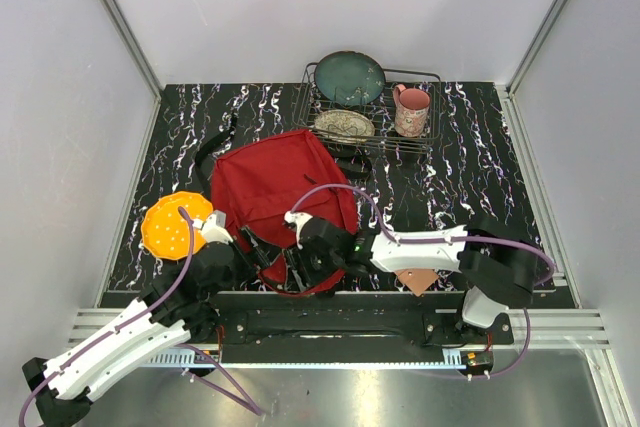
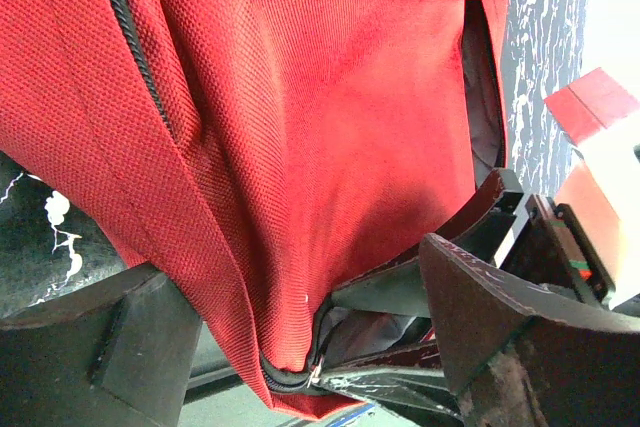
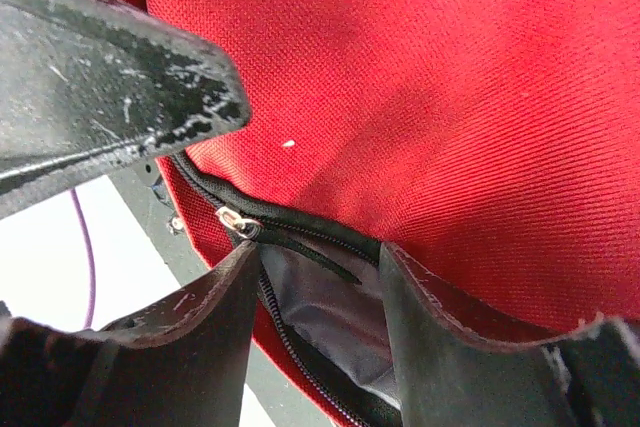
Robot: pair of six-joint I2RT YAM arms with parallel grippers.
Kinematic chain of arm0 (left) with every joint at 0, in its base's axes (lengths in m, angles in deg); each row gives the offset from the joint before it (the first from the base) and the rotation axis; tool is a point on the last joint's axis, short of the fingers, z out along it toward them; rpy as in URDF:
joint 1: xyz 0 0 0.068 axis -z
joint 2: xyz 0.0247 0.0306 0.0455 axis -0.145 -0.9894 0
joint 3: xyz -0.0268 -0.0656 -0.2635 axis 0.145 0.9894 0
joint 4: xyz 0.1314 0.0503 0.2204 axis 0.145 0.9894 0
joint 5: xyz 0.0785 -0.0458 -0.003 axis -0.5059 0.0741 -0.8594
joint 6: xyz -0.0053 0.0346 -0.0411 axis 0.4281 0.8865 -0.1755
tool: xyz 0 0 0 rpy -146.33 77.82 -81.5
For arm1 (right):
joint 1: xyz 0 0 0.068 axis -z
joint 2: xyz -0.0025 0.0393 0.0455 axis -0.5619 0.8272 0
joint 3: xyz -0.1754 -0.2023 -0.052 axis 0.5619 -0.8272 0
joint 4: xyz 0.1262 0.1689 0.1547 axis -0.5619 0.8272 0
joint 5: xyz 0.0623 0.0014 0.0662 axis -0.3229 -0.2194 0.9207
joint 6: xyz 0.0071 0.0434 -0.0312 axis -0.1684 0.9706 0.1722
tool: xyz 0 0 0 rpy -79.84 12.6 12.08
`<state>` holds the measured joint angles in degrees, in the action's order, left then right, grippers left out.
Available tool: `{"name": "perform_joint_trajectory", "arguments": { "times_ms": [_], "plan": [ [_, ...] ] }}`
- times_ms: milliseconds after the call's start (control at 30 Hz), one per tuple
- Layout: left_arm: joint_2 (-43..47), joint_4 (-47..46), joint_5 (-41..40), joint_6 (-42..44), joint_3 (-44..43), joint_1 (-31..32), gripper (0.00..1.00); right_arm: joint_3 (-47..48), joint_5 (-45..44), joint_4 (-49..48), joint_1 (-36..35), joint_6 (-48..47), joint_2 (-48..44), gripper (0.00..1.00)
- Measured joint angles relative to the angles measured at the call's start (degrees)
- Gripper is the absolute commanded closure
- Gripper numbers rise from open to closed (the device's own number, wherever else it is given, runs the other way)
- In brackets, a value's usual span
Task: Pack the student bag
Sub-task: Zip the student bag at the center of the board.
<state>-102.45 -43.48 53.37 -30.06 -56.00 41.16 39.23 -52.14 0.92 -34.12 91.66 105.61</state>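
The red student bag [image 1: 275,182] lies flat on the counter [image 1: 470,187] by its near edge, its black zipper [image 3: 300,232] partly undone over grey lining. The left claw [image 1: 255,245] and the right claw [image 1: 298,269] both gape apart at that edge. Beyond are one wire rack [image 1: 310,107] with two plates, one pink mug [image 1: 411,110] and one orange disc [image 1: 170,225].

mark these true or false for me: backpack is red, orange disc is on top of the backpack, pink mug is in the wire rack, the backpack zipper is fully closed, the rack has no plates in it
1. The backpack is red. True.
2. The orange disc is on top of the backpack. False: it lies on the table beside the backpack, to its left in the top view.
3. The pink mug is in the wire rack. True.
4. The zipper is fully closed. False: it gapes, and the grey lining shows.
5. The rack has no plates. False: it holds a teal plate and a patterned plate.
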Motion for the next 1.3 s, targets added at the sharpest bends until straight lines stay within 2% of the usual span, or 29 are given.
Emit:
{"name": "perform_joint_trajectory", "arguments": {
  "times_ms": [167, 400, 633, 733, 767, 867, 967, 1000, 1300],
  "plan": [
    [0.0, 0.0, 0.0, 0.0, 0.0, 0.0, 0.14, 0.9, -0.2, 0.0, -1.2, -1.0, 1.1, 0.44],
    [-0.1, 0.0, 0.0, -0.2, 0.0, 0.0, 0.14, 1.0, 0.1, -0.3, -3.1, -1.7, 1.1, 0.62],
    [-0.2, 0.0, 0.0, -0.4, -0.1, 0.0, 0.14, 1.0, 0.3, -0.9, -4.7, -1.6, 1.5, 0.6],
    [-0.2, 0.0, 0.0, -0.4, -0.1, 0.0, 0.14, 1.1, 0.0, -1.0, -4.9, -1.3, 1.9, 0.69],
    [-0.2, 0.0, 0.0, -0.4, -0.1, 0.0, 0.14, 1.2, -0.1, -1.0, -5.0, -1.1, 2.1, 0.79],
    [-0.2, 0.0, -0.1, -0.4, -0.1, 0.0, 0.14, 1.3, -0.1, -1.2, -5.4, -0.9, 2.4, 0.96],
    [-0.2, 0.0, -0.1, -0.4, -0.1, 0.0, 0.14, 1.3, -0.2, -1.2, -5.6, -1.0, 2.4, 0.97],
    [-0.2, 0.0, -0.1, -0.4, -0.1, 0.0, 0.14, 1.3, -0.2, -1.2, -5.6, -0.9, 2.4, 1.0],
    [-0.2, 0.0, -0.2, -0.4, -0.1, 0.0, 0.16, 1.0, -2.2, -1.3, -5.9, -0.3, 1.6, 1.0]
  ]
}}
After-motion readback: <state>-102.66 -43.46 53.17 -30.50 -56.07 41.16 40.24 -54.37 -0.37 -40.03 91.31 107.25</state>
